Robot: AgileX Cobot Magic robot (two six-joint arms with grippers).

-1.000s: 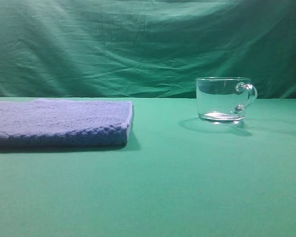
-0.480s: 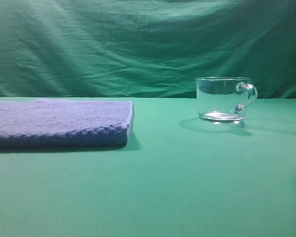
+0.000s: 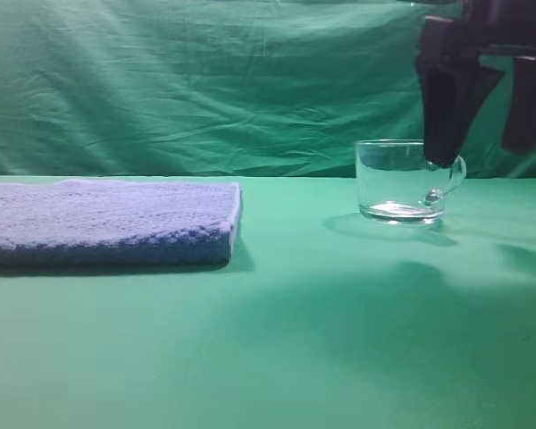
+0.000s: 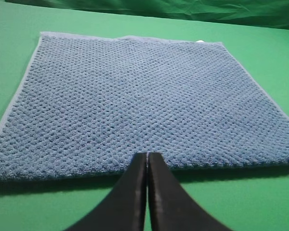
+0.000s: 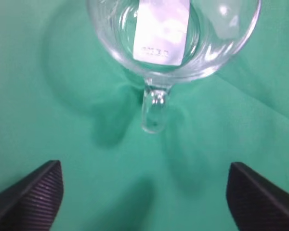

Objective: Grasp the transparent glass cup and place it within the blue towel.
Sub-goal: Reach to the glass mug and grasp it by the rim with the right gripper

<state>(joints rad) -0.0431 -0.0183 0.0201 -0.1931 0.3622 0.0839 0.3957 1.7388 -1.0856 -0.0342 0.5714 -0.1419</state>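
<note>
The transparent glass cup [image 3: 402, 180] stands upright on the green table at the right, its loop handle [image 3: 447, 174] turned right. From above it shows in the right wrist view [image 5: 171, 36] with a white label in its base and the handle [image 5: 154, 109] pointing toward the gripper. My right gripper [image 3: 487, 134] hangs open above the handle side of the cup; its two fingertips [image 5: 36, 192] are spread wide in the right wrist view [image 5: 144, 192]. The blue towel [image 3: 107, 219] lies flat at the left. My left gripper [image 4: 147, 159] is shut and empty at the towel's [image 4: 135, 96] near edge.
A green cloth covers the table [image 3: 277, 340] and hangs as a backdrop [image 3: 205, 80] behind it. The right arm casts a soft shadow [image 3: 411, 277] on the cloth in front of the cup.
The right gripper has come into the exterior view from the upper right and now hangs over the cup's handle side. The cup and towel have not moved.
</note>
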